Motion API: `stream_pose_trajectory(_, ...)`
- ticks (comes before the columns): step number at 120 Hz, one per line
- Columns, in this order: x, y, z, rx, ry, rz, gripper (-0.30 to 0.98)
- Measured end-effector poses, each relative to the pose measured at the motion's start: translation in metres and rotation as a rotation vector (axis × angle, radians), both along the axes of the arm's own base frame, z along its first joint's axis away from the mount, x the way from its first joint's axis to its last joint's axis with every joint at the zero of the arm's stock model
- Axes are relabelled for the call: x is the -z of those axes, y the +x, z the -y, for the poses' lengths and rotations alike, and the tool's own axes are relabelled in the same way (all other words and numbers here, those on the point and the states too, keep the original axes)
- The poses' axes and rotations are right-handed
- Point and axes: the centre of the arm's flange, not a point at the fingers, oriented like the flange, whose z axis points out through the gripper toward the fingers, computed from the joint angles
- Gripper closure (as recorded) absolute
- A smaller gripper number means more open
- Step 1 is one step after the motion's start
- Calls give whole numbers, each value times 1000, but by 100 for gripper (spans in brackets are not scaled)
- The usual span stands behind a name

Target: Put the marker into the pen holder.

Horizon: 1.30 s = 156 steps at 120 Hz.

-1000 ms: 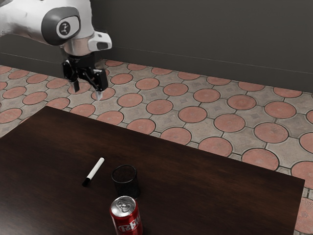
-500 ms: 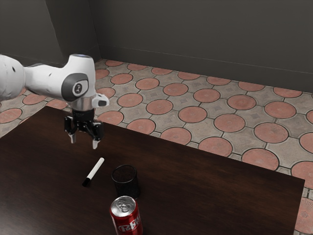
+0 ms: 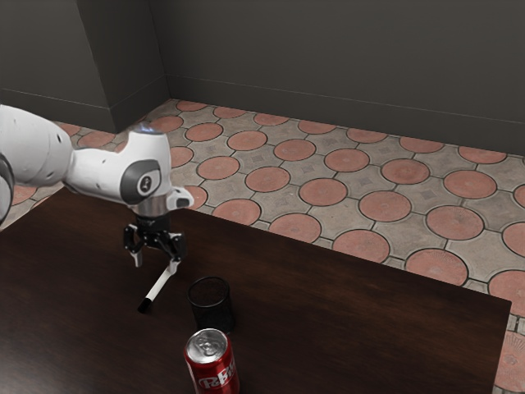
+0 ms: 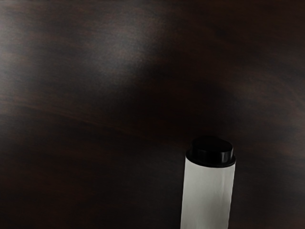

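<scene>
Marker point(image 3: 157, 286) lay on the table point(image 3: 353, 328) in the exterior view. The arm point(image 3: 102, 171) reached from that view's left, gripper point(image 3: 156, 265) pointing down, fingers wide apart. The marker slanted, black cap point(image 3: 145, 304) toward the lower left. In the wrist view, its white barrel point(image 4: 207, 198) ended in black.

On the counter point(image 3: 353, 320), the marker point(image 3: 157, 287) lies near the pen holder point(image 3: 211, 315), on its side toward the exterior view's left. The can point(image 3: 215, 373) stands before the pen holder, nearer the exterior camera, partly overlapping it there.
</scene>
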Motion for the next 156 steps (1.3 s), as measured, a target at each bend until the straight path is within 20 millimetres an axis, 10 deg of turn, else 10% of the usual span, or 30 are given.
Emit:
stream_pose_trajectory(31,12,3,4,6,-4,7,2)
stream_pose_trajectory(64,6,6,7,10,2,26,59)
stream_pose_trajectory(113,6,7,8,4,21,31,78)
stream_pose_trajectory(156,-141,0,78,245,187,329,79)
